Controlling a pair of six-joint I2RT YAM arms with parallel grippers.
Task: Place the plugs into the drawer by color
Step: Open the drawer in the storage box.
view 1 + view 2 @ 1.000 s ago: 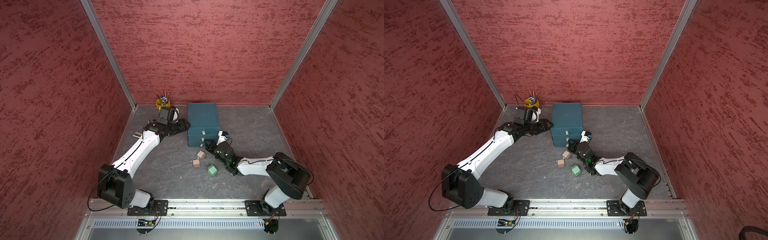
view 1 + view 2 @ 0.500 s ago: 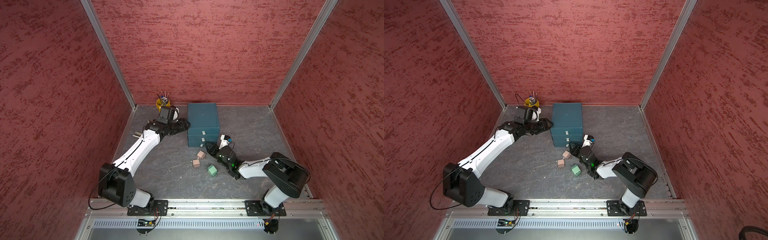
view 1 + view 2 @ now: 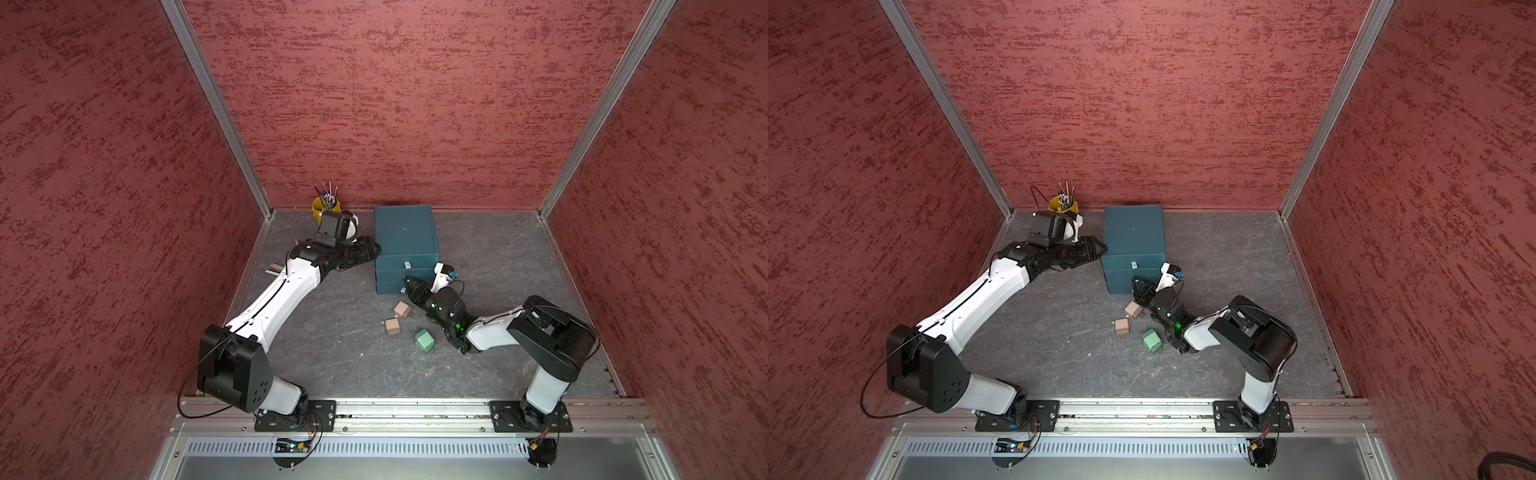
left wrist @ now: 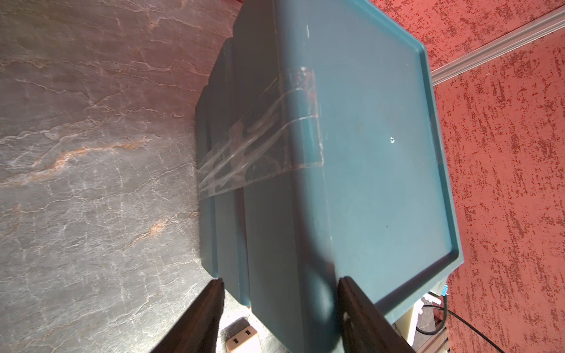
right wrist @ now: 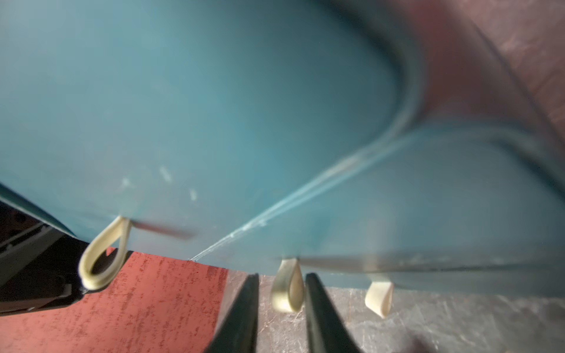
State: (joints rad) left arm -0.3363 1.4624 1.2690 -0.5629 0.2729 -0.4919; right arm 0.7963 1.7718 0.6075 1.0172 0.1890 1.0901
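Note:
The teal drawer unit [image 3: 405, 232] stands at the back with its three drawers closed. Two pinkish-tan plugs [image 3: 402, 309] [image 3: 392, 327] and a green plug [image 3: 424, 340] lie on the floor in front of it. My left gripper [image 3: 376, 248] [image 4: 279, 282] is open, its tips against the unit's left side. My right gripper [image 3: 406, 280] [image 5: 281, 278] is low at the drawer fronts. Its jaws are narrowly open around the middle drawer's cream pull loop [image 5: 287, 293]; one finger touches it and a slim gap shows at the other.
A yellow cup of pens [image 3: 325, 205] stands at the back left behind my left wrist. A small pale object [image 3: 274, 270] lies by the left wall. Two more pull loops [image 5: 104, 253] [image 5: 379, 298] flank the middle one. Red walls enclose three sides.
My right gripper has shifted slightly toward the drawer fronts. The left arm and the plugs have not moved.

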